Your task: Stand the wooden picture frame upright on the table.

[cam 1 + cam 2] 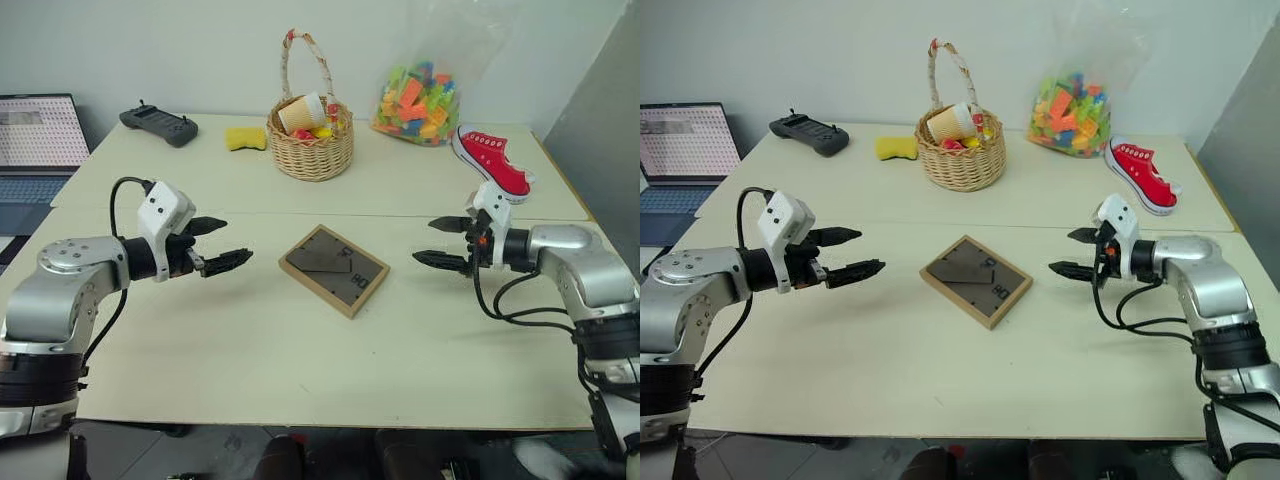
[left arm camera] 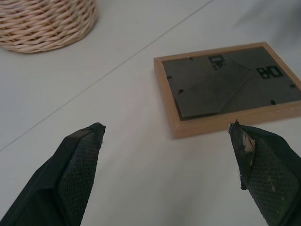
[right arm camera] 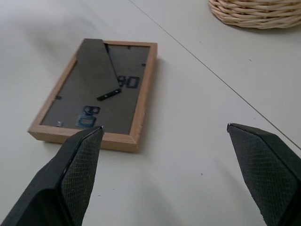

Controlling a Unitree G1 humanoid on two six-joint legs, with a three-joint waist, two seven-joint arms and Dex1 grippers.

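The big pale table holds a picture frame lying flat, a basket, a red shoe, a bag of blocks, a yellow sponge and a black controller.

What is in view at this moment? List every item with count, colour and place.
wooden picture frame: 1, light wood with dark back up, flat at table centre
table: 1, pale cream, two panels
wicker basket: 1, tan, far centre, holding a paper cup and small items
sponge: 1, yellow, left of basket
controller: 1, dark grey, far left
bag of blocks: 1, multicoloured, far right
shoe: 1, red and white, far right
laptop: 1, left edge
left gripper: open, left of frame
right gripper: open, right of frame
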